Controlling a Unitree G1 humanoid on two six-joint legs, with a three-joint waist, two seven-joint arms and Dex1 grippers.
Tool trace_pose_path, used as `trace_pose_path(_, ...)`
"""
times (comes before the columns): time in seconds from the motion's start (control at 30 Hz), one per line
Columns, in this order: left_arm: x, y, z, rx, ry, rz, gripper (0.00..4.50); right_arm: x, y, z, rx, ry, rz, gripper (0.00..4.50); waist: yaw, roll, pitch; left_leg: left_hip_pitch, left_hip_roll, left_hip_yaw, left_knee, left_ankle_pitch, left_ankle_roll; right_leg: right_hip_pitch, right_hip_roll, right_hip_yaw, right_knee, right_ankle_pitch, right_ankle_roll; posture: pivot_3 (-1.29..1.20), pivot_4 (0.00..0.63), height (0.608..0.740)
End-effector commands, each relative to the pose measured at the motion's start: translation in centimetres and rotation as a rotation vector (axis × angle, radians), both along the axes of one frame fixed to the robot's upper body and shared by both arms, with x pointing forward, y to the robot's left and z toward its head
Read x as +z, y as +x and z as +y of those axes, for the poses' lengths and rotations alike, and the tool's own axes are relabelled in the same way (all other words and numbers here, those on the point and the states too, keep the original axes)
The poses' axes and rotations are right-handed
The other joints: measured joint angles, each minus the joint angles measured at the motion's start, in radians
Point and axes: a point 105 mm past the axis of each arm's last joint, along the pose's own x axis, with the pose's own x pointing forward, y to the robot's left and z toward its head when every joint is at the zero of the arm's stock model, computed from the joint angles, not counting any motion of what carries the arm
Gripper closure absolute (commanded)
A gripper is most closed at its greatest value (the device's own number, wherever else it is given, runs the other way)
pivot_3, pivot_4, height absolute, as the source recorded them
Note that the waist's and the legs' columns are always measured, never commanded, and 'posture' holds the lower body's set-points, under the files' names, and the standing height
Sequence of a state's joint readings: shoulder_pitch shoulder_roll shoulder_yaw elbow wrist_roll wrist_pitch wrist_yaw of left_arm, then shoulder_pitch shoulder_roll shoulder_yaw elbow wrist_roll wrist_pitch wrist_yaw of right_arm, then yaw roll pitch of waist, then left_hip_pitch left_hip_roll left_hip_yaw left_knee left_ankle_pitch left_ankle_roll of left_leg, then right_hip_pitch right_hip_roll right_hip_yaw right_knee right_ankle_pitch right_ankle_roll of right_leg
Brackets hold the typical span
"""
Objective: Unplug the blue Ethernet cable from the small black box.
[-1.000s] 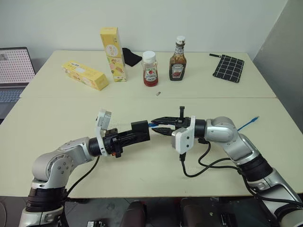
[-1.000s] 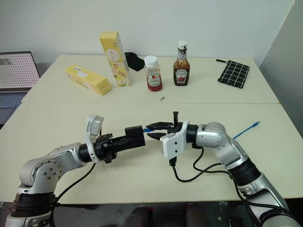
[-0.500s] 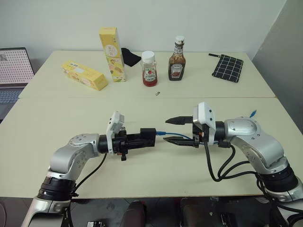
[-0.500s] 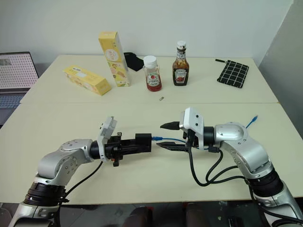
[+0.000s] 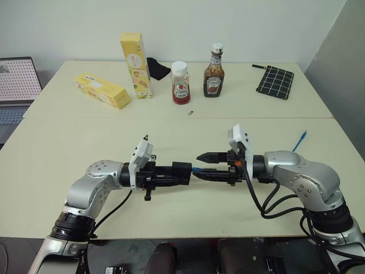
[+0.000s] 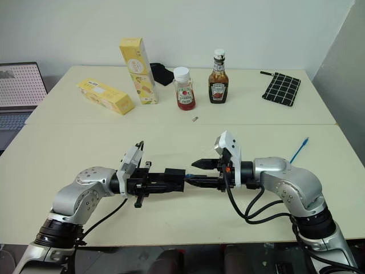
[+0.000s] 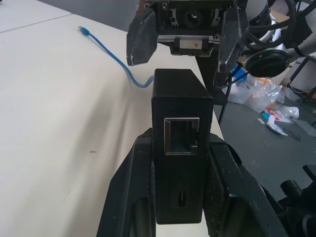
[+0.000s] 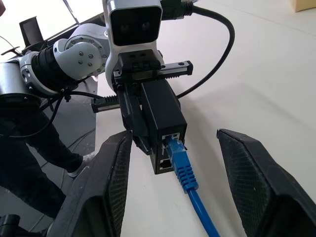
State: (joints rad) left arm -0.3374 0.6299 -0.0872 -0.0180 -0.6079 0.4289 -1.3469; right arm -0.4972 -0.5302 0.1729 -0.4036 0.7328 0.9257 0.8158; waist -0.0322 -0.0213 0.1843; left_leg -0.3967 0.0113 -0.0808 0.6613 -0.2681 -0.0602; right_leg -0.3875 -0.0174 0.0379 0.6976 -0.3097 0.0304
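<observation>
Since a second ago my right gripper (image 8: 173,163) has rolled over at the wrist, so its camera housing now sits on top instead of hanging below, and its fingers have spread wider than they were. My left gripper (image 7: 180,163) has turned too, and the small black box (image 5: 182,172) it carries now points straight at the right gripper's tips across the near table (image 5: 68,142).

The left gripper's fingers are clamped on the two side faces of the small black box, one on each side, with the cabled end sticking out past the fingertips. From the left wrist I see an empty square port on the opposite end, the one facing back toward the camera.

The right gripper's fingers stand well apart, gripping nothing. The blue Ethernet cable (image 8: 190,185) runs between them without touching either, and its plug is seated in a port on the box's end face, just beyond the right fingertips. From there the cord trails back under the right arm and comes out on the table at the robot's right, where its free end (image 5: 300,138) lies on the surface.

On the far table (image 5: 239,105) stand two yellow cartons (image 5: 117,77), two sauce bottles (image 5: 197,77) and a gridded black cloth (image 5: 275,81).
</observation>
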Motion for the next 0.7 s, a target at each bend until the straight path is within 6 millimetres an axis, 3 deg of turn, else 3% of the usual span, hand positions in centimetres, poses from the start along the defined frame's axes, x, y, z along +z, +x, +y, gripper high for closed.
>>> trace_pose_path(0.03,0.9,0.1,0.3,-0.002,-0.028,-0.033,3.72,0.3,-0.1,0.3,0.013,0.006,-0.027,1.62,0.0,0.0,0.0,0.0,0.0,0.0,0.0,0.0,0.0,0.0,0.0,0.0,0.0,0.0,0.0,0.0,0.15,0.74)
trace_pose_path(0.7,0.3,0.1,0.6,-0.003,-0.022,-0.026,3.72,-0.2,0.1,1.3,0.04,-0.023,-0.054,1.62,0.0,0.0,0.0,0.0,0.0,0.0,0.0,0.0,0.0,0.0,0.0,0.0,0.0,0.0,0.0,0.0,0.15,0.74)
